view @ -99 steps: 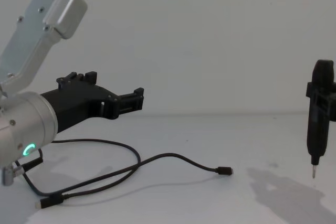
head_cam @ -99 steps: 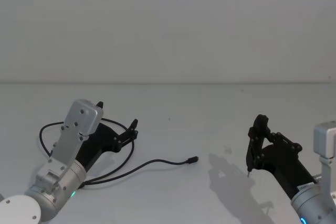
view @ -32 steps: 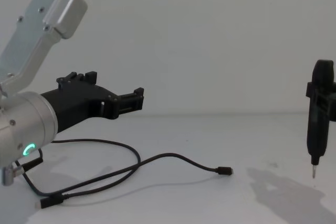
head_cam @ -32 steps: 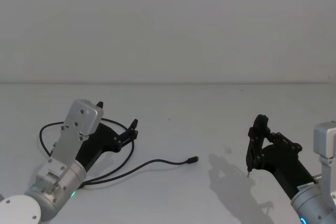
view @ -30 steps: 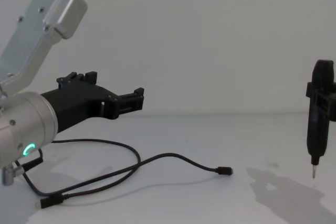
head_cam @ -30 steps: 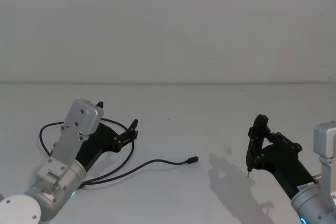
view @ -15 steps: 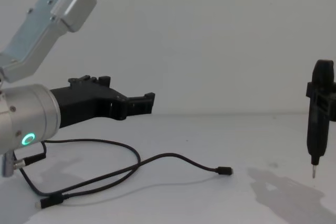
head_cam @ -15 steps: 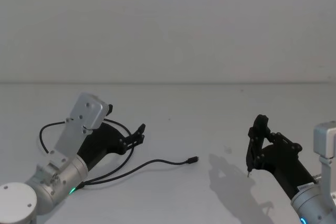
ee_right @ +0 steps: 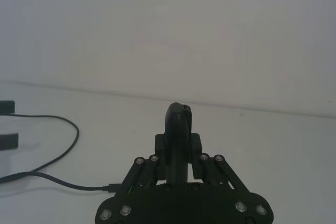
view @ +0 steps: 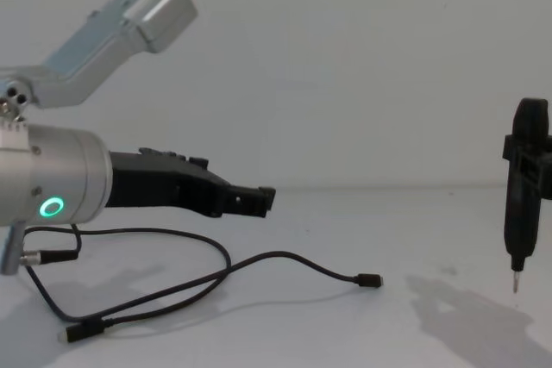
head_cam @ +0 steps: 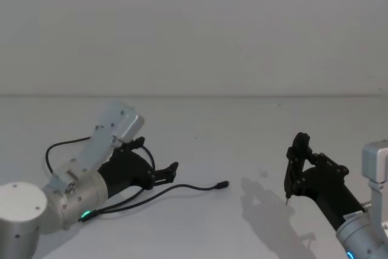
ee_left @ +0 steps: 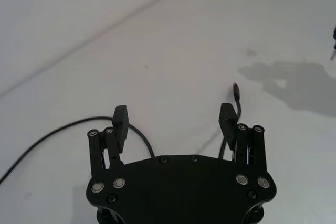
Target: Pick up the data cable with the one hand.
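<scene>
The data cable (head_cam: pixel 193 187) is a thin black cord lying on the white table, looped at the left, with one plug (head_cam: pixel 224 184) pointing right. In the chest view the cable (view: pixel 285 256) curves along the table, with a second plug (view: pixel 76 332) near the front left. My left gripper (head_cam: pixel 170 173), the one hand with the green ring light, hovers open just above the cable's middle stretch. In the left wrist view its fingers (ee_left: pixel 120 120) straddle the cord (ee_left: pixel 137 137), and the plug (ee_left: pixel 236 91) lies beyond them. My right gripper (head_cam: pixel 296 163) stays at the right, shut on a black pen-shaped tool (view: pixel 521 200).
The white table (head_cam: pixel 242 125) meets a plain white wall at the back. The right arm's shadow (head_cam: pixel 260 204) falls between the cable's plug and the pen-shaped tool. In the right wrist view the cable (ee_right: pixel 72 139) lies far to the left.
My left arm has swung forward and to the right, and its open gripper has come lower, over the cable's middle stretch. The cable and the right arm have not moved.
</scene>
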